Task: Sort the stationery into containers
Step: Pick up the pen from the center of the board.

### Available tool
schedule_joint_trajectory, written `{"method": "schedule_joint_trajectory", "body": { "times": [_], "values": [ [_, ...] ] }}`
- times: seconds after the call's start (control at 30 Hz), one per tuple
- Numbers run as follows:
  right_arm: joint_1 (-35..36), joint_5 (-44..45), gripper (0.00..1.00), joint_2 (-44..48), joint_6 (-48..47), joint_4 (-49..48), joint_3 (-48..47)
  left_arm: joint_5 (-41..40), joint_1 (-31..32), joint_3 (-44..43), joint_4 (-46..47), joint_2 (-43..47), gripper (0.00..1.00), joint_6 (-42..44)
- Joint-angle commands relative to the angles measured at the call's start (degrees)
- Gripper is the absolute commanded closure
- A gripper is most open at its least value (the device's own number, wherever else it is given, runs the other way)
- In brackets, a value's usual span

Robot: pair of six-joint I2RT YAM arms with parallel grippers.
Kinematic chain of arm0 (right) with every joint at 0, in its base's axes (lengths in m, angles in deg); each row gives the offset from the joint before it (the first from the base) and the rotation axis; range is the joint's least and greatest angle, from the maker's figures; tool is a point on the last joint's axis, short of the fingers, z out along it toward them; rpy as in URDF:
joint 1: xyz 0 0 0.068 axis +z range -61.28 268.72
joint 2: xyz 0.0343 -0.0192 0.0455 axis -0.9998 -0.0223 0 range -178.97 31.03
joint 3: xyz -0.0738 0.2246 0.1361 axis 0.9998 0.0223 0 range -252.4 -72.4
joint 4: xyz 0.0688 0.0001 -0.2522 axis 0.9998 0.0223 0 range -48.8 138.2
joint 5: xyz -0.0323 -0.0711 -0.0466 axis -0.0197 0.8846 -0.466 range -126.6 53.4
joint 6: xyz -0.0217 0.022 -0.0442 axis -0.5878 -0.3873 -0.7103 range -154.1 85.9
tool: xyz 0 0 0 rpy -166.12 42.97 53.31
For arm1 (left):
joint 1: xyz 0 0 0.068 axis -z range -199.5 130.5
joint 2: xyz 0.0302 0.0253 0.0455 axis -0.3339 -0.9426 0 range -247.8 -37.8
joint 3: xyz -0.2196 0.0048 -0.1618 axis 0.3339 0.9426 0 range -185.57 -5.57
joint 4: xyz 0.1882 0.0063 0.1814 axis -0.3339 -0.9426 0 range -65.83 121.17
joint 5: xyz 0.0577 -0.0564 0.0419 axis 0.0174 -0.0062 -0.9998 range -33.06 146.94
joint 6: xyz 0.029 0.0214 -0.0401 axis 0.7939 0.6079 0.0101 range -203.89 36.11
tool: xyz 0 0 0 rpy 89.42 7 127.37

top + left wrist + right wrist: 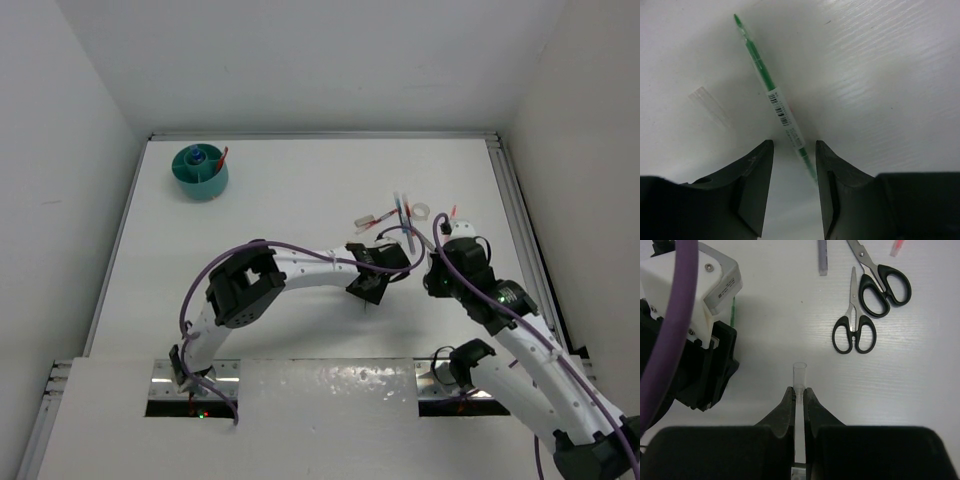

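Observation:
A green pen [771,95] lies on the white table, its near end between the open fingers of my left gripper [794,145], close to the right finger and not gripped. My right gripper [799,390] is shut on a thin clear tube-like pen piece [799,374] that sticks out past the fingertips. Two black-handled scissors [875,285] lie ahead of it to the right, with a grey pen [822,255] and a red pen tip [897,247] at the top edge. The teal tub [200,172] stands far left at the back, holding a blue item and a red pen.
A clear cap [710,106] lies left of the green pen. The left gripper [368,288] and right gripper [440,238] work close together mid-table. More pens [378,221] and a white tape roll [421,211] lie just behind them. White walls enclose the table.

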Motion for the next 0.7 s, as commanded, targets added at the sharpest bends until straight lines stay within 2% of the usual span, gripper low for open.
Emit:
{"method": "schedule_joint_trajectory", "body": {
  "times": [0.0,0.17,0.47,0.53,0.67],
  "values": [
    [-0.3,-0.6,1.0,-0.1,1.5,-0.5,0.0,-0.8,-0.3,0.4,0.6,-0.1,0.63,-0.8],
    [-0.2,-0.3,1.0,0.0,1.2,-0.1,-1.1,0.3,-0.5,-0.2,2.0,-1.4,0.65,-0.3],
    [-0.3,1.6,1.0,1.5,0.4,1.8,-2.8,2.4,-0.5,0.9,2.2,-2.9,0.88,-0.4],
    [-0.3,1.8,1.0,1.9,-0.1,2.5,-3.3,2.5,-0.4,0.7,2.3,-3.4,0.98,-0.4],
    [-0.3,0.8,1.0,2.2,-1.5,5.4,-5.9,6.4,-0.6,-2.6,0.7,-3.5,1.0,-0.5]
  ]
}}
